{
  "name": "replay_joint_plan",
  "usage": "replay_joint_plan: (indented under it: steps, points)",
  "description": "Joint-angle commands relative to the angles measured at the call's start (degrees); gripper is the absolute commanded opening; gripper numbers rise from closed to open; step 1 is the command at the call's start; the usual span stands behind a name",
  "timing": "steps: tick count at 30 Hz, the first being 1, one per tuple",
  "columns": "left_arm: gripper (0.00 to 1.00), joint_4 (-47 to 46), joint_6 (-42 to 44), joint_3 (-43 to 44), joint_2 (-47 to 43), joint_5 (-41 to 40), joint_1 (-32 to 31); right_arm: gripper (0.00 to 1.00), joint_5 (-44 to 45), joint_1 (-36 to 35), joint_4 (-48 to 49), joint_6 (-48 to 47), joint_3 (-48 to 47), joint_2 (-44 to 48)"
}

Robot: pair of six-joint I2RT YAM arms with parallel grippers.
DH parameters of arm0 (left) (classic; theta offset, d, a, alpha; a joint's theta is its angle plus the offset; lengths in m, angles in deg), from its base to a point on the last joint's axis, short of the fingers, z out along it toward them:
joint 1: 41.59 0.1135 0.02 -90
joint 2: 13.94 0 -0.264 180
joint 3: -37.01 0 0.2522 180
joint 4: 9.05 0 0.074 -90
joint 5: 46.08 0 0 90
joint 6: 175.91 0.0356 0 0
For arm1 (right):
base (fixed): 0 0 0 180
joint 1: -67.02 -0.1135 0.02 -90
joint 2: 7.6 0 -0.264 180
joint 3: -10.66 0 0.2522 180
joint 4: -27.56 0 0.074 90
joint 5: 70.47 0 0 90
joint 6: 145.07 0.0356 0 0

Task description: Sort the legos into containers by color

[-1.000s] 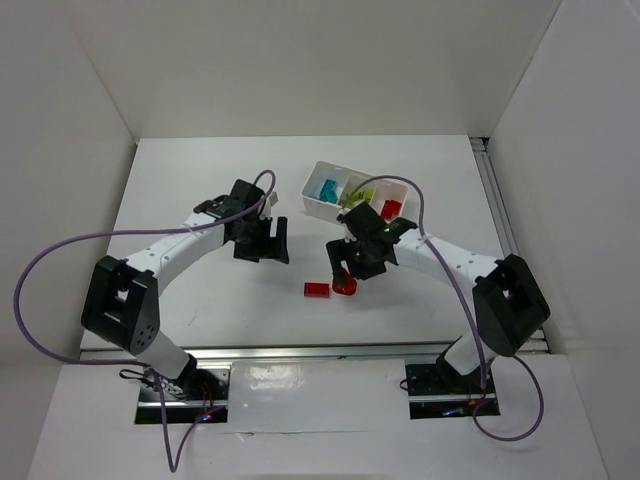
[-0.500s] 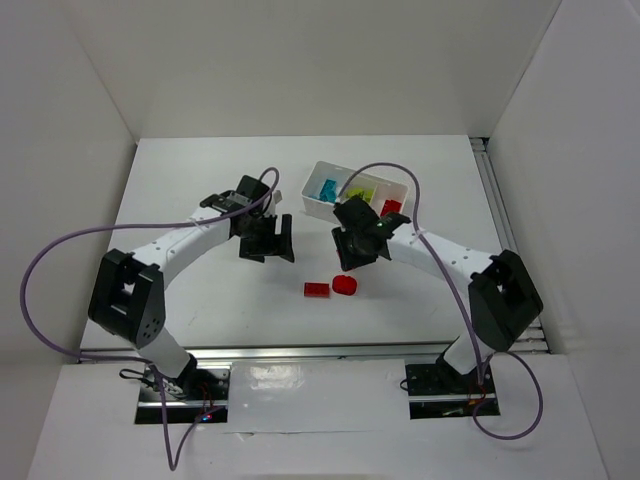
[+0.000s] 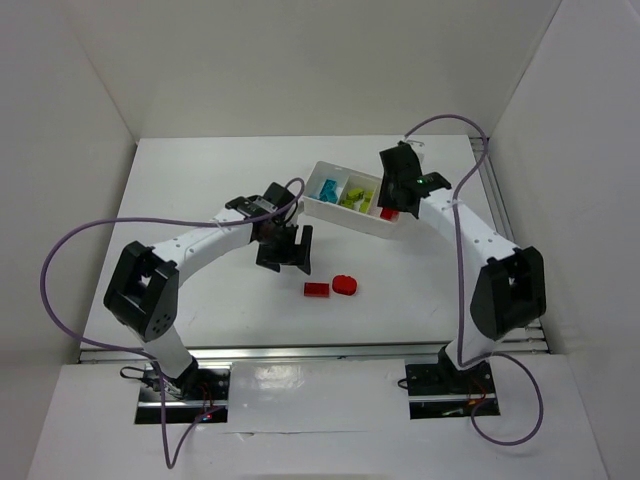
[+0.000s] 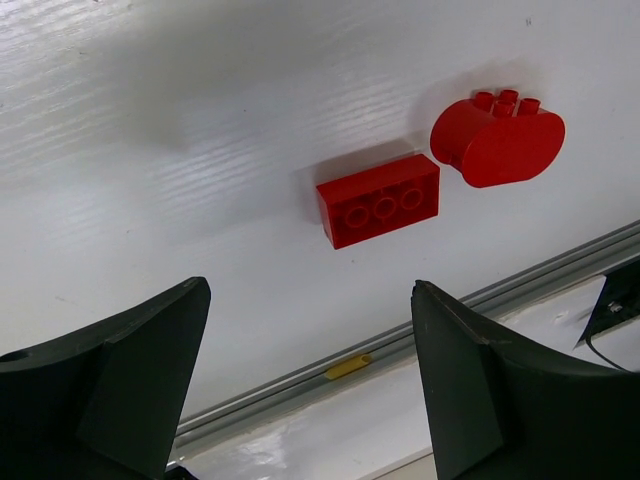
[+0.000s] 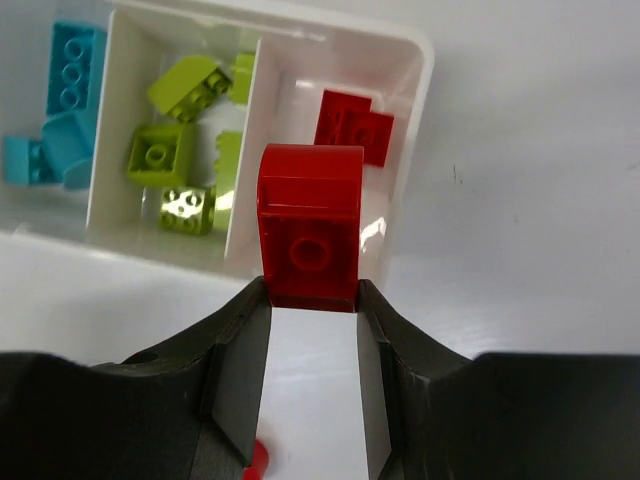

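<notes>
Two loose items we logged on the white table top [image 3: 200, 190]: one opaque red rectangular plastic brick [image 4: 378, 200] and, near it but not touching, one red rounded plastic piece [image 4: 498, 140] with studs, both well apart from the tray

One white rectangular plastic tray [image 5: 415, 140], three sections. As the right wrist camera saw it, we recorded cyan-blue bricks [image 5: 70, 70] at the left, lime-green bricks [image 5: 175, 150] in the middle and flat red bricks [image 5: 352, 125] at the right

One red plastic brick [image 5: 310, 220], clamped between the fingers of the right gripper [image 5: 310, 300], off the table. It hung over the near wall of the red section, whose floor lay just ahead of the fingertips. We judged that a little more forward reach was needed before release, or the brick could catch the rim or the divider beside the green

One left gripper [image 4: 310, 300], fingers spread wide, holding nothing, hovering above the table. The rectangular brick lay ahead of the gap, a little toward the right of the wrist view, its long axis nearly along the line between the two fingers. We judged the left arm much the nearer to both loose pieces, and that a wrist turn would let the fingers close across the brick's short width
</notes>
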Motion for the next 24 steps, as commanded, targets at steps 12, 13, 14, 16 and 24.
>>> replay_joint_plan:
  steps: [12, 13, 14, 16, 24]
  points:
    - [0.92, 2.5, -0.7, 3.6, 0.3, -2.7, -0.4, 0.76, 0.4, 3.9, 7.1, 0.3, -7.4, -6.4]
    - [0.92, 3.1, -0.7, 4.1, 0.3, -3.6, -0.4, 0.73, -0.3, 3.9, 7.1, 0.3, -6.0, -3.1]
    - [0.92, 3.1, -0.7, 4.1, 0.3, -4.1, -0.4, 0.69, -2.8, 2.9, 7.1, -0.7, -2.4, -1.2]
    - [0.92, 3.6, -0.7, 4.7, 0.3, -5.9, 0.4, 0.67, -5.3, 1.0, 7.6, -2.6, 1.4, 3.8]
    - [0.92, 4.1, -1.8, 4.7, -3.6, -7.8, 6.5, 0.91, -13.0, -15.7, 0.4, -9.1, 14.8, 6.9]
